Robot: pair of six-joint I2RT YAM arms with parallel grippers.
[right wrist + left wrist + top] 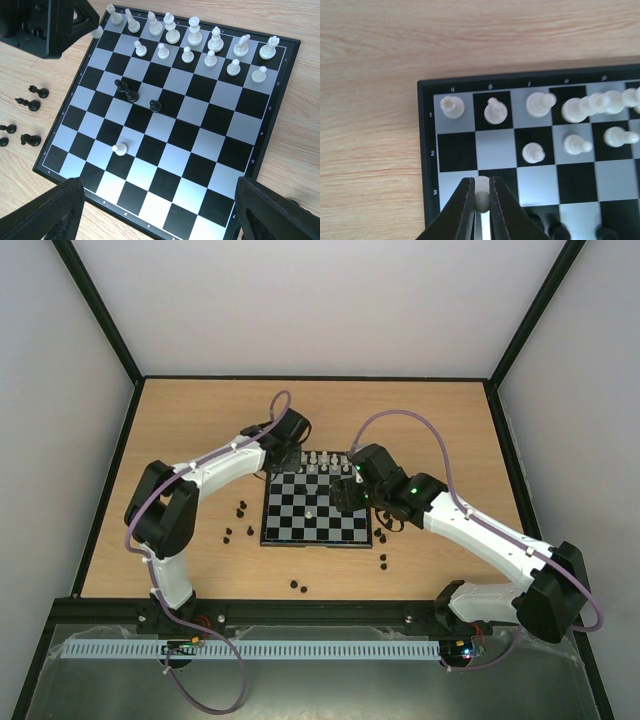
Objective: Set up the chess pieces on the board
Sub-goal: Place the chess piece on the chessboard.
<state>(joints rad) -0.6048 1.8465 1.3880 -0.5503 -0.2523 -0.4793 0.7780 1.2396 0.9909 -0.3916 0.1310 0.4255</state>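
Right now my left fingers (462,212) are clamped on a white pawn (481,199) near a corner of the board (427,150). White pieces (495,111) stand in two rows toward 12 o'clock. My right fingers (47,212) hang spread wide above the board, holding nothing. Black pieces (243,508) lie loose on the worktop (180,430) at the board's 9 o'clock.

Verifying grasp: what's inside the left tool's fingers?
The left tool pinches a white chess piece above the board. Fingers hold its upper part, but whether it touches the board is unclear.
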